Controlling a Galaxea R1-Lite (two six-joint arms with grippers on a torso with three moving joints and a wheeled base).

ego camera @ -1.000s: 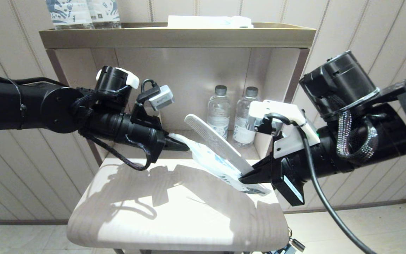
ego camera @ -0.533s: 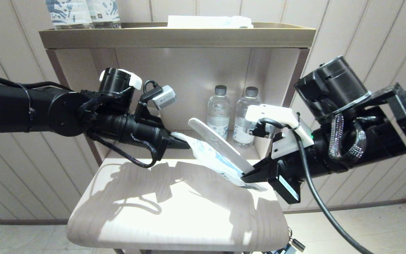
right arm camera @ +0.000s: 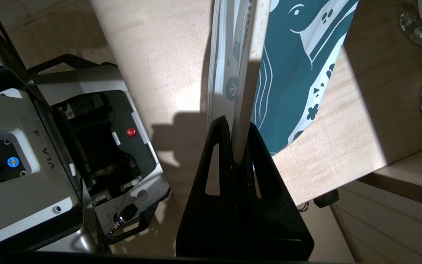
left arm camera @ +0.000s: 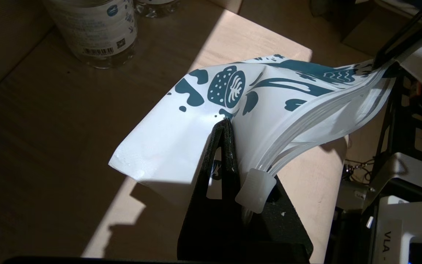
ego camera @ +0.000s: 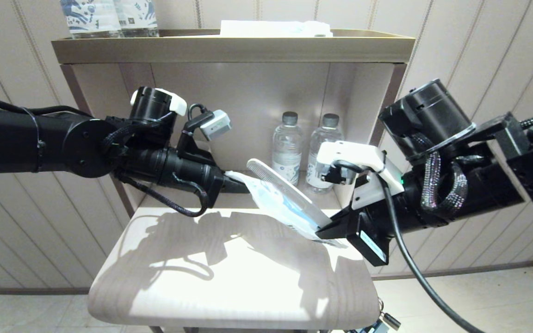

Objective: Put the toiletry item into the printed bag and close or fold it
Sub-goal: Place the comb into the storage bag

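Printed bag [ego camera: 278, 203] hangs stretched in the air above the wooden table [ego camera: 229, 277], your left gripper [ego camera: 241, 185] clamped on its end toward the shelf unit [ego camera: 234, 46] and your right gripper [ego camera: 322, 231] pinched on the toiletry item [ego camera: 285, 192] at its other end, clear tabletop showing below. The right wrist view shows you the comb's edge between the closed jaws beside the bag's teal print [right arm camera: 291, 73]; the left wrist view shows the bag's white slider [left arm camera: 255, 187] at that gripper.
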